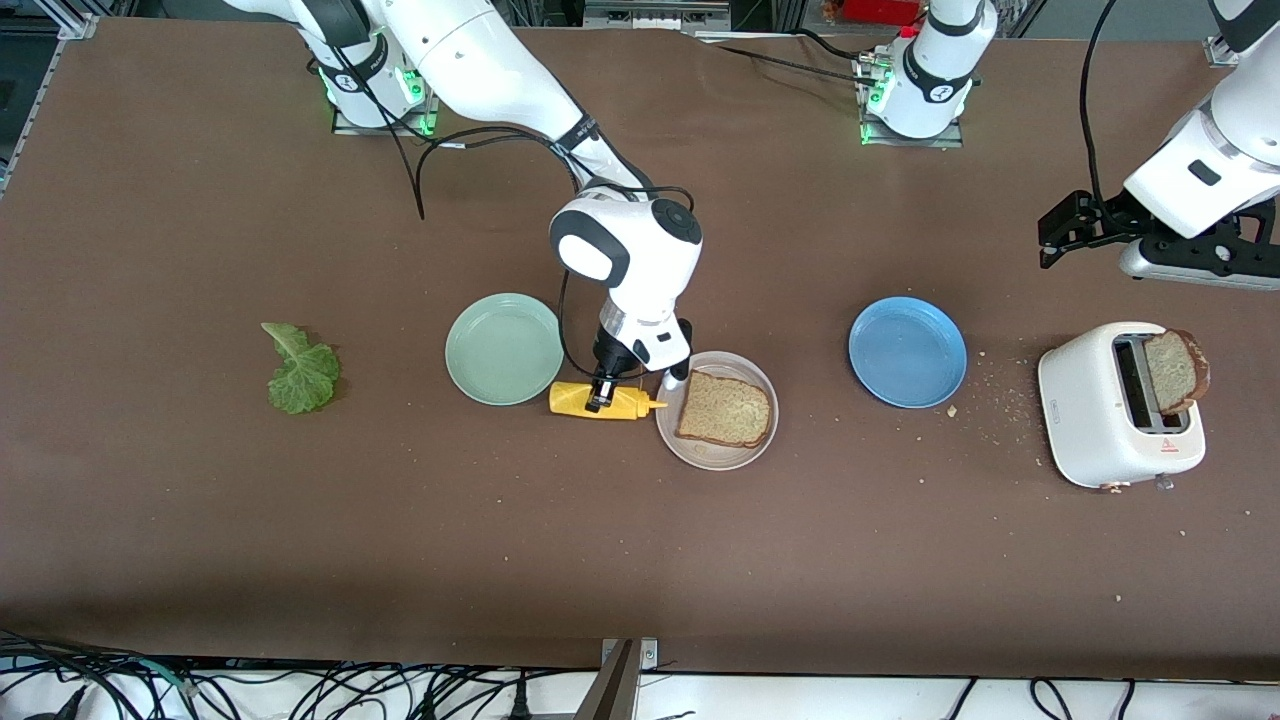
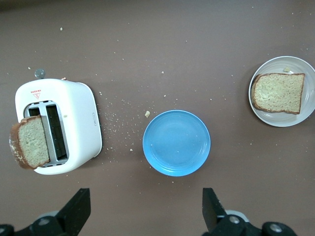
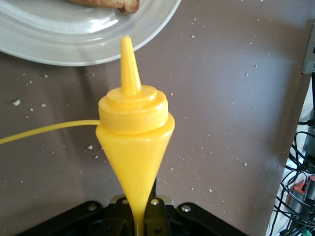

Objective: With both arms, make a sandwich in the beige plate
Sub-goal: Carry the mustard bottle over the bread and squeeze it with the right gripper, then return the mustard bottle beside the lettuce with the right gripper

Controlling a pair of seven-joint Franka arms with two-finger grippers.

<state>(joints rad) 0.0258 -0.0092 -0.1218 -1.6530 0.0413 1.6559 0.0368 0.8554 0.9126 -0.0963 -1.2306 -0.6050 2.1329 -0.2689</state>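
Observation:
One bread slice (image 1: 725,410) lies on the beige plate (image 1: 715,457); both also show in the left wrist view, slice (image 2: 278,92) and plate (image 2: 281,121). A second slice (image 1: 1175,370) sticks up out of the white toaster (image 1: 1115,405). The green lettuce leaf (image 1: 300,370) lies on the table toward the right arm's end. My right gripper (image 1: 600,392) is shut on a yellow squeeze bottle (image 1: 575,399) that lies sideways, nozzle at the beige plate's rim (image 3: 74,46). My left gripper (image 1: 1060,230) is open and empty over bare table by the toaster (image 2: 74,123).
A mint green plate (image 1: 503,348) sits beside the bottle, toward the right arm's end. A blue plate (image 1: 907,350) sits between the beige plate and the toaster. Crumbs lie scattered around the toaster.

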